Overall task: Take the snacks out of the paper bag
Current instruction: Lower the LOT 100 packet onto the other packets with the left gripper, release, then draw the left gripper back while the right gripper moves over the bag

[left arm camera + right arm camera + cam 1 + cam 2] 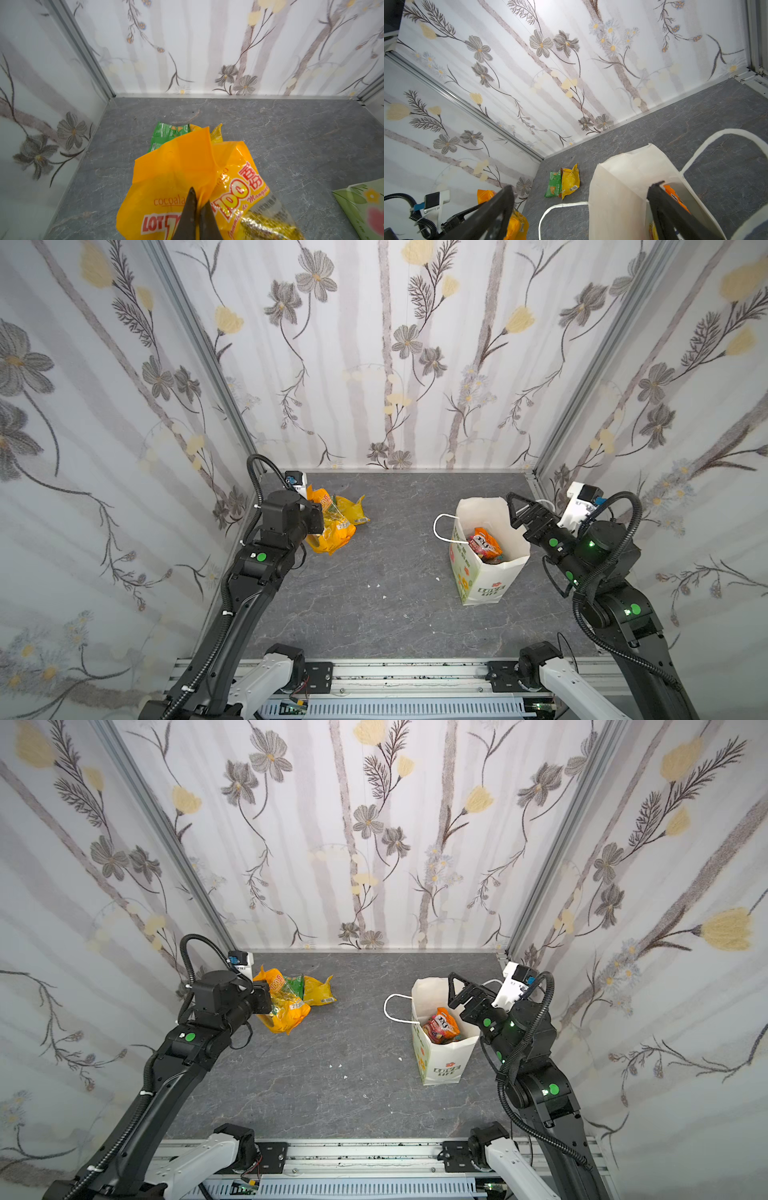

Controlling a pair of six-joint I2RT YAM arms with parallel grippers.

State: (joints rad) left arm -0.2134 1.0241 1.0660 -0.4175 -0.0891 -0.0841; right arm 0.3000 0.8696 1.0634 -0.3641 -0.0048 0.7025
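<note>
My left gripper [200, 196] is shut on a crumpled orange snack packet [332, 540] [286, 1017] [176, 166], raised over the table's far left. Just beyond it, a green packet [332, 511] [166, 133] [554, 185] and a yellow packet [354, 510] [320, 990] [571, 180] lie side by side on the table. The white paper bag [482, 585] [444, 1065] [623, 187] stands upright and open at the right. An orange-red packet [484, 545] [444, 1025] [675, 197] shows inside it. My right gripper [515, 512] [455, 990] [582, 186] is open above the bag's far right rim, one finger over the mouth.
Flower-papered walls close in the left, back and right sides of the grey table [374, 614]. The bag's white cord handle [438, 526] loops out to its left. A metal rail [415, 676] and both arm bases line the front edge. Small white scraps [380, 585] dot the table's middle.
</note>
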